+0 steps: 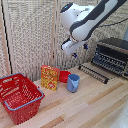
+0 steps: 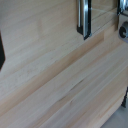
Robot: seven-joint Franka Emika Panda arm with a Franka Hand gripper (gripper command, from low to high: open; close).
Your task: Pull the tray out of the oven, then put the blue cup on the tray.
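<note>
Panda arm's gripper (image 1: 75,53) hangs above wooden table (image 1: 90,105), nothing visibly held; fingers are open. Oven door lies folded open before oven (image 1: 112,56) at exterior view's right. Blue cup (image 1: 73,82) stands upright on table beside cereal box (image 1: 50,77), near red bowl (image 1: 64,76). Red basket (image 1: 19,96) at left.

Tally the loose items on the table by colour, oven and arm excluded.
Red: 2, basket, bowl
Blue: 1, blue cup
Yellow/orange: 1, cereal box
Total: 4
</note>
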